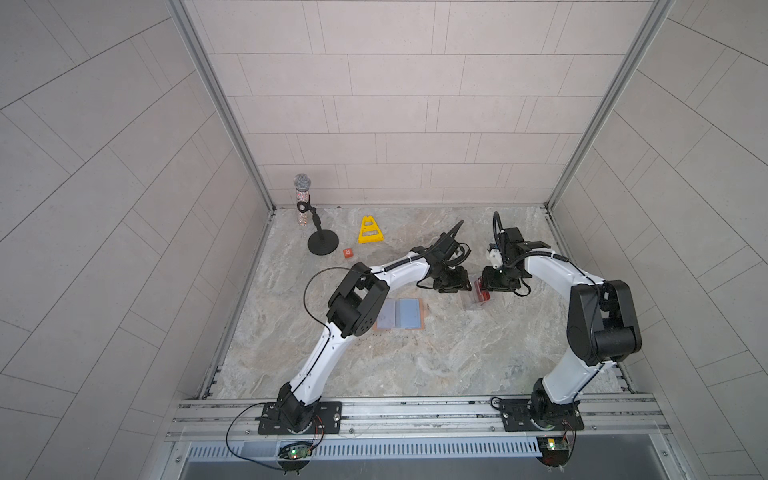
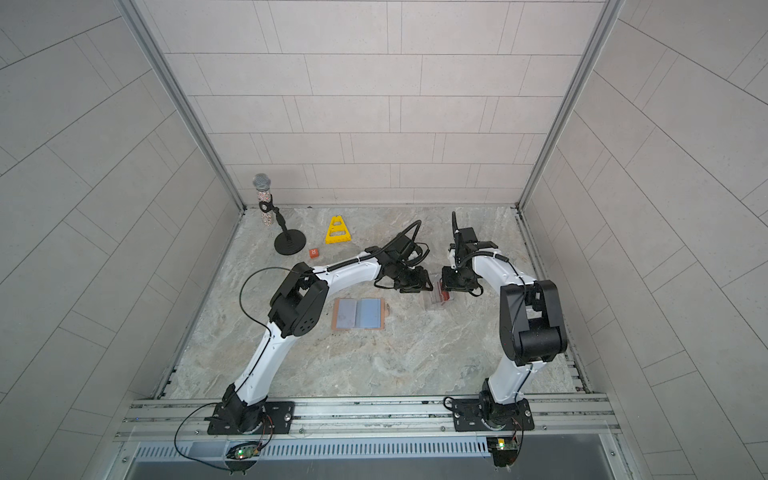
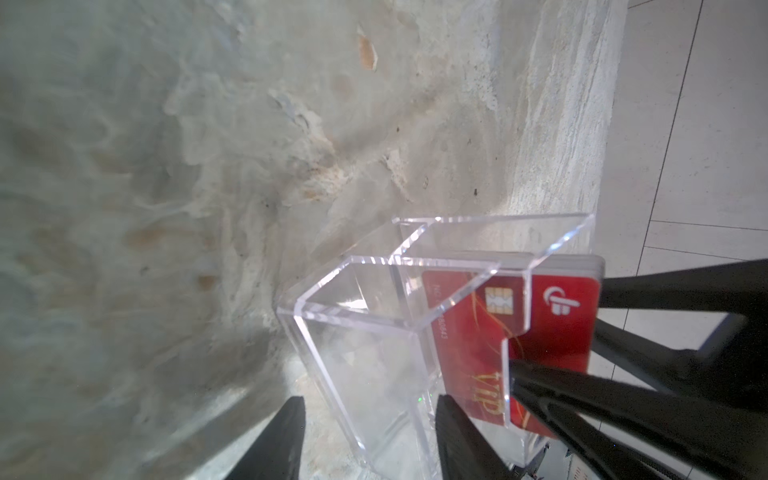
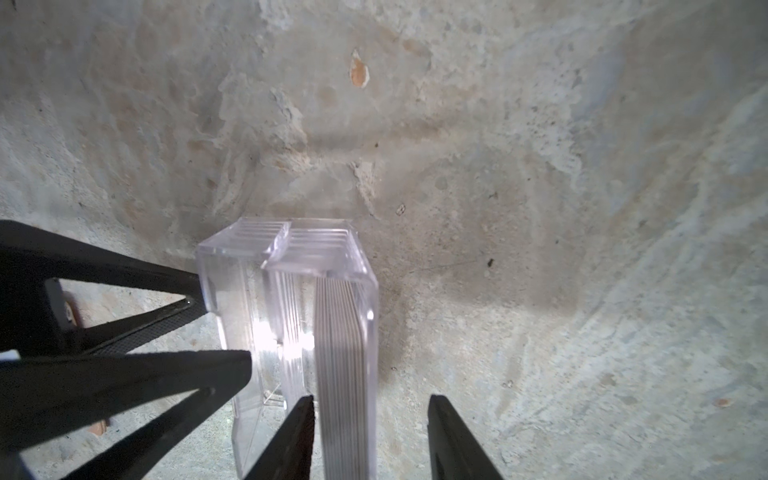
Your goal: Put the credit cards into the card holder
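The credit cards [image 3: 557, 316] are red and stand as a stack in the back slot of a clear plastic box [image 3: 357, 332]; they show edge-on in the right wrist view [image 4: 340, 353]. In both top views the box and cards [image 1: 482, 293] [image 2: 444, 295] sit between the two grippers. My right gripper [image 4: 372, 397] [image 1: 498, 282] is open astride the stack, one finger inside the box, the other clear of its wall. My left gripper [image 3: 370, 399] [image 1: 451, 286] is open around the box's empty front part. The card holder [image 1: 405, 313] [image 2: 359, 313] lies open, blue-grey side up, partly behind my left elbow.
A microphone on a black stand [image 1: 322, 245] stands at the back left. Beside it are a yellow triangular frame [image 1: 368, 230] and a small orange square tag [image 1: 347, 252]. Tiled walls close in three sides, and a metal rail [image 1: 415, 411] runs along the front.
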